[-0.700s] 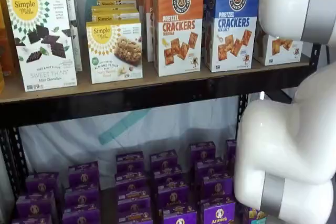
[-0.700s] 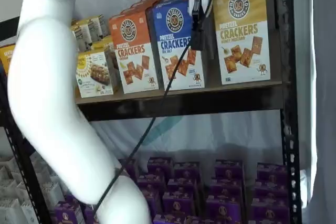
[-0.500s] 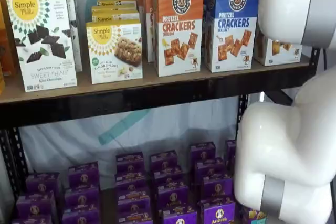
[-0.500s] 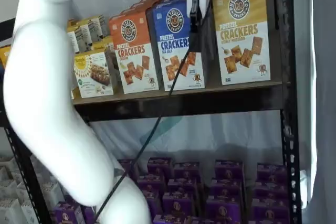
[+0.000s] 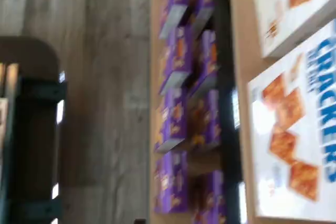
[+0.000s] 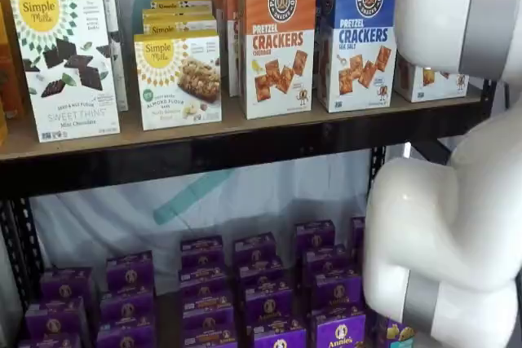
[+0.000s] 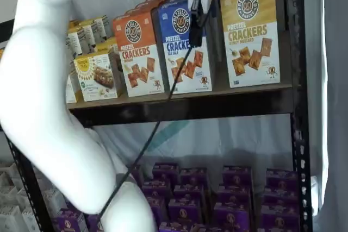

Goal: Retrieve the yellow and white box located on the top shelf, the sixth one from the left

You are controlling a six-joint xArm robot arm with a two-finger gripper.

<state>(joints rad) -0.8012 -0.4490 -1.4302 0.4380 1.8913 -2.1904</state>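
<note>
The yellow and white box (image 7: 250, 33) stands upright at the right end of the top shelf (image 7: 228, 95), next to the blue-and-white crackers box (image 7: 185, 47). In a shelf view only its white lower corner (image 6: 432, 79) shows behind my white arm (image 6: 457, 6). My gripper (image 7: 196, 23) hangs from the view's top edge in front of the blue box's right side, left of the yellow box; one black finger shows side-on, so its state is unclear. The blurred wrist view shows the blue box (image 5: 294, 140) and another cracker box's white bottom (image 5: 289, 9); which box that is, I cannot tell.
An orange-and-white cheddar crackers box (image 6: 277, 38) and Simple Mills boxes (image 6: 65, 63) stand further left on the top shelf (image 6: 245, 132). Several purple boxes (image 6: 261, 283) fill the lower shelf. A black cable (image 7: 157, 123) hangs from the gripper. A black upright (image 7: 299, 107) bounds the shelves on the right.
The gripper's black finger has shifted a little left and up in front of the blue box. The white arm has also shifted slightly in both shelf views. The boxes have not moved.
</note>
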